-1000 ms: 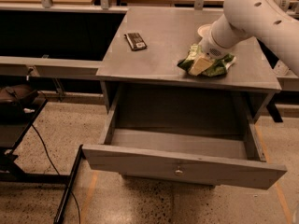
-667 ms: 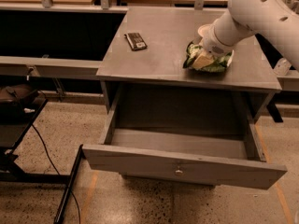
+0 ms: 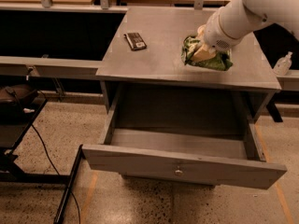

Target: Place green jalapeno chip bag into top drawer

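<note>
Nearest you, the top drawer [image 3: 140, 157] stands pulled open under the surface's [image 3: 154, 62] front edge. Toward the right edge, the gripper [image 3: 202, 54] has its jaws pinched on the green jalapeno chip bag [image 3: 219, 62], a little above the surface. Lift it clear, carry it past the front edge, then lower it well inside the drawer.

The gripper [image 3: 202, 53] pointed down and leftward. Just up-right of it sat the rounded white wrist [image 3: 220, 31], with the thick forearm [image 3: 266, 6] sloping farther up-right.
</note>
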Available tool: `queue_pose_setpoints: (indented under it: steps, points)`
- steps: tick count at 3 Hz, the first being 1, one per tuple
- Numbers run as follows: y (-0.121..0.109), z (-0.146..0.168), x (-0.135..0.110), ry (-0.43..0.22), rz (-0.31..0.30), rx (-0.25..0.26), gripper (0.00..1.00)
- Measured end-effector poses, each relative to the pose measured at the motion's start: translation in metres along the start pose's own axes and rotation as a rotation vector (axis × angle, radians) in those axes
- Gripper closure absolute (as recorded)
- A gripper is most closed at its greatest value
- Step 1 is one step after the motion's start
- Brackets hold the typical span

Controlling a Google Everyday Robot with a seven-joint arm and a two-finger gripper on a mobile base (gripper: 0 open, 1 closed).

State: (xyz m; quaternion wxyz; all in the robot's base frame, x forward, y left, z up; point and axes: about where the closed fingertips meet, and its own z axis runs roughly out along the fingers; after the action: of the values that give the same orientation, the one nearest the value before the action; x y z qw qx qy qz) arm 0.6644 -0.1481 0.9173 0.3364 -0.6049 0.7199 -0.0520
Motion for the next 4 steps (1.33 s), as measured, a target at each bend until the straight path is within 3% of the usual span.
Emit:
queue_pose_setpoints:
  steps: [1,2,3,4]
  points:
    - [0.049,-0.004,-0.026,-0.026,-0.008,-0.094,1.00]
    - [0.082,0.011,-0.033,-0.047,0.000,-0.183,1.00]
    - [0.101,0.021,-0.036,-0.079,-0.017,-0.211,0.83]
    - [0.108,0.028,-0.033,-0.093,-0.022,-0.216,0.59]
